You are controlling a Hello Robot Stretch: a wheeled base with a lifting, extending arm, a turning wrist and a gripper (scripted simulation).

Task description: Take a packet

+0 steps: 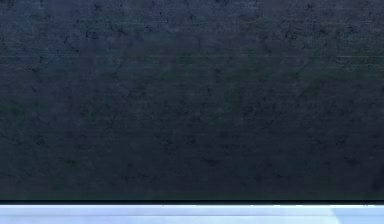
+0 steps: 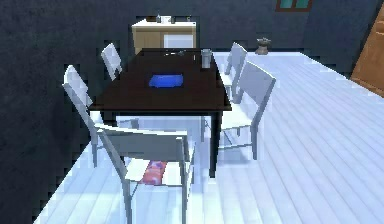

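Observation:
A flat pink and red thing (image 2: 153, 172), perhaps a packet, lies on the seat of the nearest white chair (image 2: 150, 150) at the table's near end. On the dark table (image 2: 200, 95) lies a flat blue thing (image 2: 165, 81), slightly left of the middle. A small grey cup (image 2: 206, 58) stands at the table's far end.
A dark wall (image 1: 190, 100) stands close ahead, with a thin strip of pale floor (image 1: 190, 214) below it. Several white chairs (image 2: 255, 95) ring the table. A wooden cabinet (image 2: 162, 36) is behind it, a small dark object (image 2: 263, 44) sits on the far floor, and an orange door (image 2: 372, 50) is at the right.

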